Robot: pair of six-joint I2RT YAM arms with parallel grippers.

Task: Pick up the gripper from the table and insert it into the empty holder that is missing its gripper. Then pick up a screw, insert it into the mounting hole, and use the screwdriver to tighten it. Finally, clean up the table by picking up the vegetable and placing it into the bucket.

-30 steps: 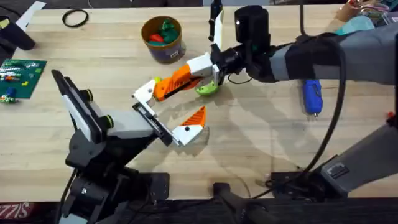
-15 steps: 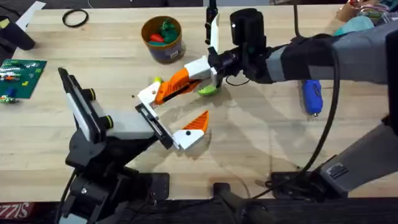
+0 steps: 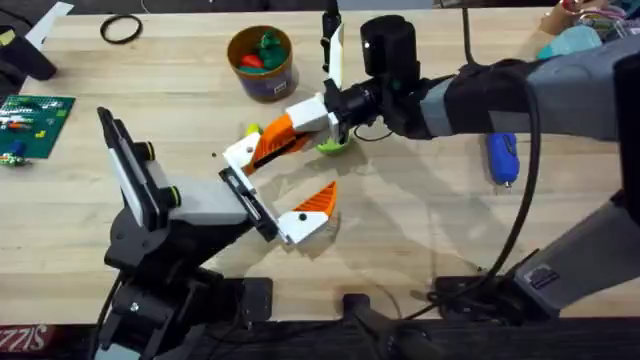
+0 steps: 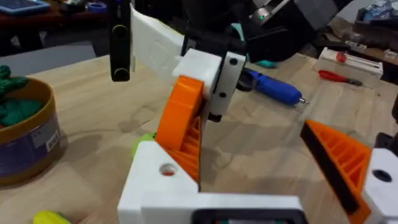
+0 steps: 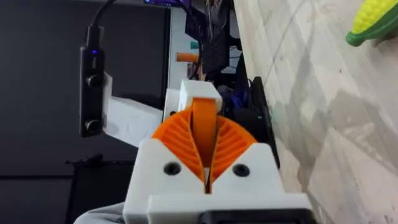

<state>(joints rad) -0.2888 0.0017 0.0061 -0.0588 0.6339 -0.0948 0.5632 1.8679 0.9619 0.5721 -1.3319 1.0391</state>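
Gripper (image 3: pixel 268 139) apparently clamped in right hand (image 3: pixel 322 110).

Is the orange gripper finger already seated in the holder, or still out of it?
Seated. The gripper is carried above the table in the right tool, its orange base in the holder.

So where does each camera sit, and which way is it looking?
Overhead: above the arms' bases, looking down and forward over the table; both arms show.
Left wrist: on the left arm, facing the gripper and screwdriver.
Right wrist: on the right arm, facing the left arm; its hand grips the gripper.
All three share the gripper.
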